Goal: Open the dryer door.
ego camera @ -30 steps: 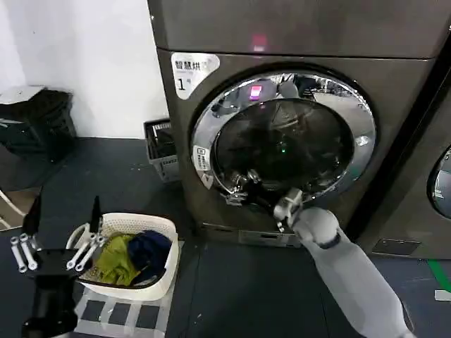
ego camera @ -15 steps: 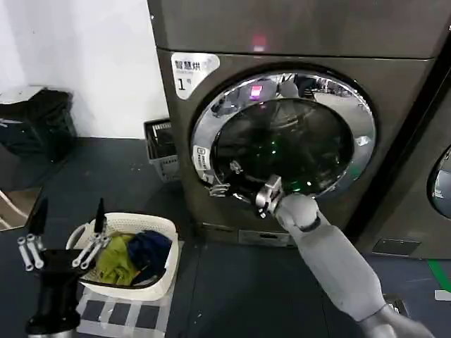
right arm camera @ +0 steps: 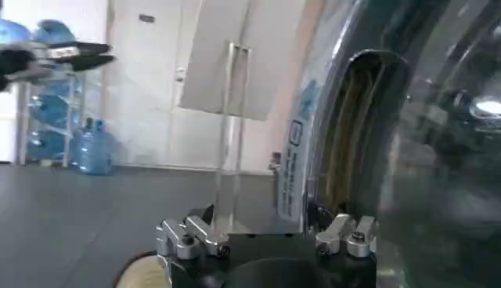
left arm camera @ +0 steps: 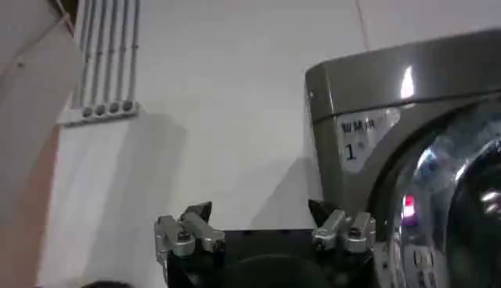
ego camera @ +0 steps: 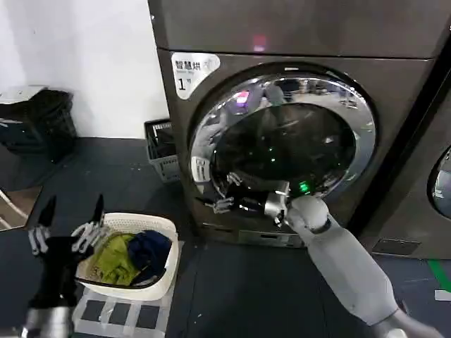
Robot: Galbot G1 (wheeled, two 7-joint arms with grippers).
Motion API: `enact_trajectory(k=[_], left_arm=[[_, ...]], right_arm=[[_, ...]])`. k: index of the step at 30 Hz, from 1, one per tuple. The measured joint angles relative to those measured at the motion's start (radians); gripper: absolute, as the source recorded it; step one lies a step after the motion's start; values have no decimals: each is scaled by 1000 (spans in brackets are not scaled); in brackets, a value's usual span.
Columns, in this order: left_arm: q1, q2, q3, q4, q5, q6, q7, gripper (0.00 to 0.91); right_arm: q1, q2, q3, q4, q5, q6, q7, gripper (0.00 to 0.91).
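Observation:
The dryer (ego camera: pixel 394 77) is a dark grey-brown machine with a white "1" sticker (ego camera: pixel 192 70). The dryer door (ego camera: pixel 282 141) has a chrome ring (ego camera: pixel 210 120) whose left edge stands slightly out from the front, ajar. My right gripper (ego camera: pixel 227 194) is open at the door's lower left edge. In the right wrist view the gripper (right arm camera: pixel 262 213) has its fingers wide apart, and the door's rim (right arm camera: pixel 301 156) lies close to one finger. My left gripper (ego camera: pixel 72 209) hangs open above the laundry basket, away from the dryer (left arm camera: pixel 360 86); its fingers (left arm camera: pixel 188 227) hold nothing.
A white basket (ego camera: pixel 166 232) with green and blue clothes sits on the floor left of the dryer. A dark crate (ego camera: pixel 161 151) stands by the wall, and a black bag (ego camera: pixel 35 120) at the far left. A neighbouring machine (ego camera: pixel 426 204) adjoins on the right.
The door's left edge has swung out from the dryer front. My right gripper moved along the door's lower left rim and pulled back a little. The left arm shifted slightly.

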Motion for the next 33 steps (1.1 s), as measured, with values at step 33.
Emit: enact_trajectory(k=[33], left_arm=[[-898,708,864,637,-750,-34,476,907]], right_arm=[[-628,-103,750,261,128,149,-502,907]])
